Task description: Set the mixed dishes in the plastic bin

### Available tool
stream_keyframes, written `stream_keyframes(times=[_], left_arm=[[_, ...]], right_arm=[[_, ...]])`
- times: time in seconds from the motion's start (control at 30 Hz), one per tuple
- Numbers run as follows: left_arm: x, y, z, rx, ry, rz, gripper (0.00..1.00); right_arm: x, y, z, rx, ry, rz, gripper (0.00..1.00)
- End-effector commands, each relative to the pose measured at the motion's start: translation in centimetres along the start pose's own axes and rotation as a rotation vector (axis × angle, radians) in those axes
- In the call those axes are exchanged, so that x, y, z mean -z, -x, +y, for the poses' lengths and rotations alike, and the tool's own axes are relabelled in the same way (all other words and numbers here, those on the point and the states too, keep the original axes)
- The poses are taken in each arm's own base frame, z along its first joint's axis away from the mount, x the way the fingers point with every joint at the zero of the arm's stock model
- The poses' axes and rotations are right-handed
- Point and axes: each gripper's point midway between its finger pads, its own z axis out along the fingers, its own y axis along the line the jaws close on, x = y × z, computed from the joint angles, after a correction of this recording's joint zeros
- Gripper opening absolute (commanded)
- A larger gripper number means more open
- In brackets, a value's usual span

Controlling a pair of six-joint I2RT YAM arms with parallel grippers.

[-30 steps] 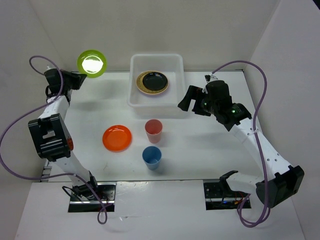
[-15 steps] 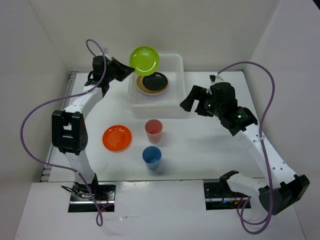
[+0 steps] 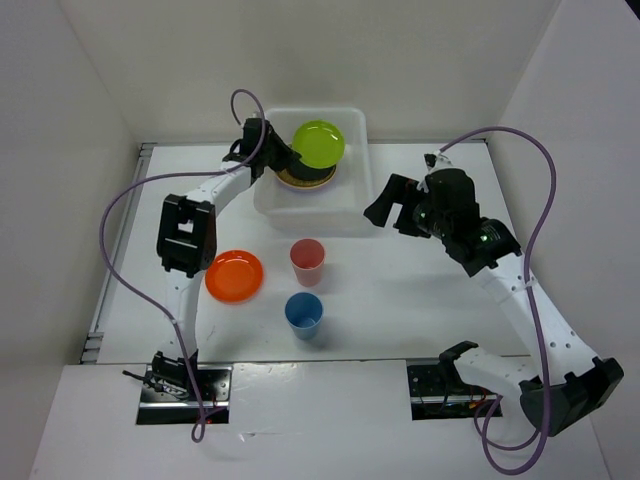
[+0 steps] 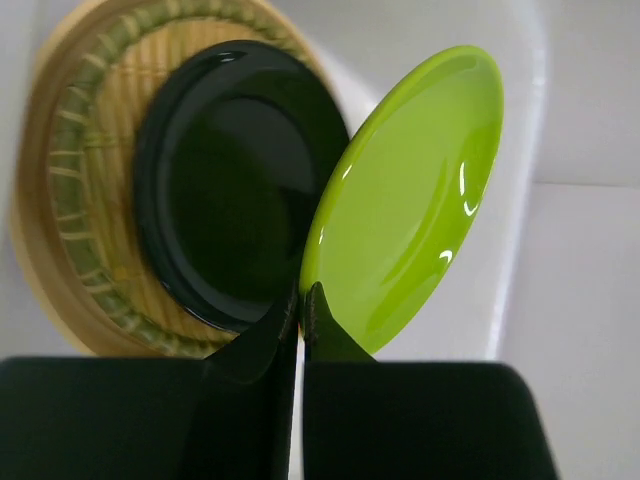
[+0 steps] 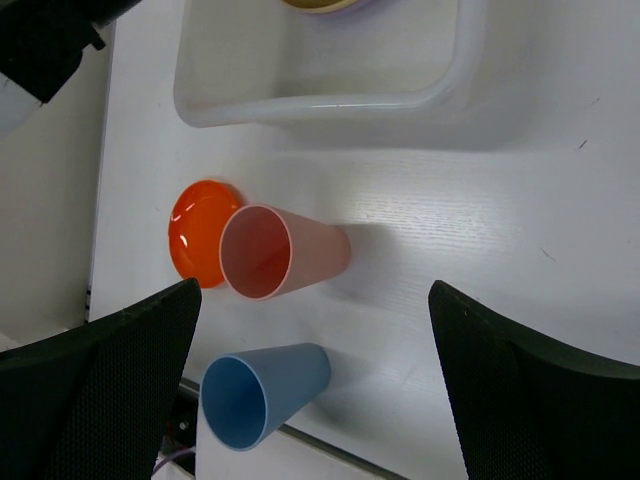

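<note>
Swung across from the far left corner, the left gripper (image 4: 300,300) now holds the lime green plate (image 3: 318,143) over the plastic bin (image 3: 300,207) instead of beyond its left side. Its fingers are closed tight on the plate's near rim. The plate is small, round and glossy, with bright highlights on its inner face, and it hangs tilted on edge rather than flat. Just beneath it, inside the bin, a shiny black plate (image 4: 230,190) sits nested in the woven bamboo plate (image 4: 75,190), whose tan and green weave shows mostly to the left of the black one. The bin is white and translucent, with rounded corners, and stands at the far middle of the tabletop (image 3: 400,300). Nearer the arms, an orange plate (image 3: 234,276), a pink cup (image 3: 307,262) and a blue cup (image 3: 304,315) stand on the tabletop, apart from one another. The right gripper (image 3: 388,203) hovers by the bin's right side, spread wide and holding nothing.
</note>
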Motion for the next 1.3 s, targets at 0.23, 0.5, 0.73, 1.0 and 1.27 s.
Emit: stream_keyframes(times=[0.23, 0.5, 0.73, 1.0, 1.27], left_arm=[[-2.8, 0.8, 1.4, 0.017, 0.069, -0.052, 0.22], [-1.5, 1.5, -0.8, 0.029, 0.004, -0.067, 0.64], [8.0, 5.7, -10.3, -0.067, -0.184, -0.172, 0.71], [25.8, 7.0, -9.2, -0.284, -0.169, -0.316, 0.72], [32.8, 3.5, 5.2, -0.267, 0.167, -0.286, 0.56]], right_arm=[[1.2, 0.3, -0.8, -0.016, -0.031, -0.026, 0.99], [0.4, -0.1, -1.2, -0.017, -0.042, -0.010, 0.99], [-0.5, -0.4, -1.5, -0.007, -0.050, 0.002, 0.99], [-2.0, -0.9, -0.1, 0.076, 0.059, 0.030, 0.99], [-7.3, -4.7, 0.8, 0.183, 0.081, 0.173, 0.99]])
